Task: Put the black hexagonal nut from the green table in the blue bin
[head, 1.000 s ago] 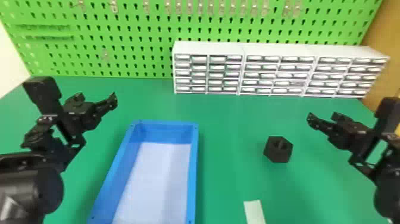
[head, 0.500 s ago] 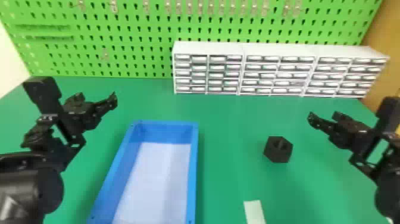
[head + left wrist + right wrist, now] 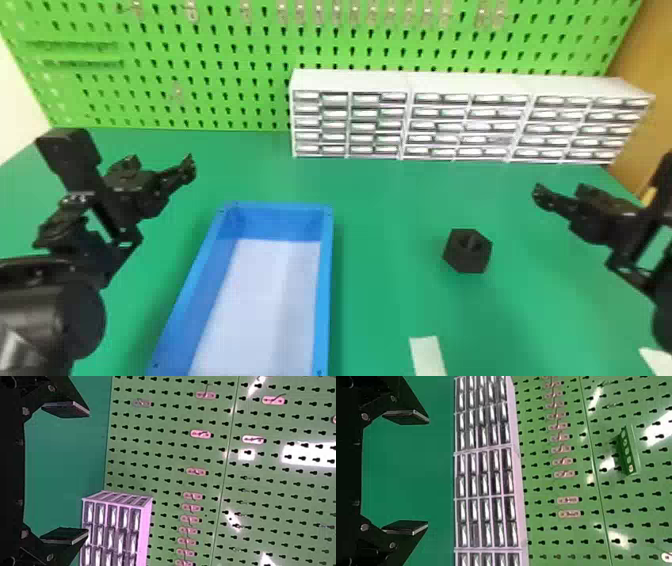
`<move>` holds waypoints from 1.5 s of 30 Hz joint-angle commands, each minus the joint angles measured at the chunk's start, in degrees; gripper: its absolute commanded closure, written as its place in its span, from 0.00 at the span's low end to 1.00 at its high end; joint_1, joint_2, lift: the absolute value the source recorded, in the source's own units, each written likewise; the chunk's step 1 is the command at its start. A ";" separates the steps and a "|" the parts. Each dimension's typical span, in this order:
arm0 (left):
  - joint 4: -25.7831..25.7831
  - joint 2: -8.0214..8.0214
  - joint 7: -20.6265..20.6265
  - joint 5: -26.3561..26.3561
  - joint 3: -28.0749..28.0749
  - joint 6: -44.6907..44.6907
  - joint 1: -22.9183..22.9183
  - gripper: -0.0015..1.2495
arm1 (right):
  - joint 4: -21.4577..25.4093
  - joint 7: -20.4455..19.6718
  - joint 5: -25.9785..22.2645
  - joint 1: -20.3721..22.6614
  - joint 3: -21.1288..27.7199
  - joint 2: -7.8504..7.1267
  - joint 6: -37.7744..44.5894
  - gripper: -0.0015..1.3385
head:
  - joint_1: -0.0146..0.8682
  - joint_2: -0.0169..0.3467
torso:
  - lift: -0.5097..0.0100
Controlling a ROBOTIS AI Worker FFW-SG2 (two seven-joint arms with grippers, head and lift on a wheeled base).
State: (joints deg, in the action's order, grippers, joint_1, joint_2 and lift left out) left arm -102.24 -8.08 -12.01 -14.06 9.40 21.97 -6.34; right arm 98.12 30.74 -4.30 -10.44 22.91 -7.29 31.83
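While the nut (image 3: 467, 251) lies on the table (image 3: 390, 225), to the right of the bin (image 3: 325, 280), the right gripper (image 3: 560, 194) is up to its right, well apart from it, jaws spread. Across the bin, farther from the nut, the left gripper (image 3: 160, 165) has its jaws wide apart too.

white drawer cabinets (image 3: 350, 80) stand before a green pegboard (image 3: 225, 65) bearing small hooks (image 3: 355, 12).
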 commanded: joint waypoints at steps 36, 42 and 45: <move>-0.15 0.00 0.06 0.00 -0.26 0.09 0.01 0.17 | -0.04 -9.03 7.11 -15.05 -4.45 -6.86 41.47 0.26 | 0.77 0.14 | 0.79; -0.15 0.00 0.06 0.00 -0.44 0.09 0.10 0.17 | -1.88 -9.03 8.69 -16.98 -7.00 -6.77 45.51 0.26 | 0.77 0.14 | 0.79; -0.15 0.00 0.06 0.00 -0.35 0.09 0.10 0.17 | -3.46 -8.94 8.69 -17.95 -8.58 -6.95 46.92 0.26 | 0.77 0.14 | 0.79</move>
State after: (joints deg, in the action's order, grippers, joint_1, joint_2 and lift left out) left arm -102.39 -8.08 -12.00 -14.06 9.05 22.06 -6.31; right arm 96.45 21.71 4.20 -27.18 16.13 -14.11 76.76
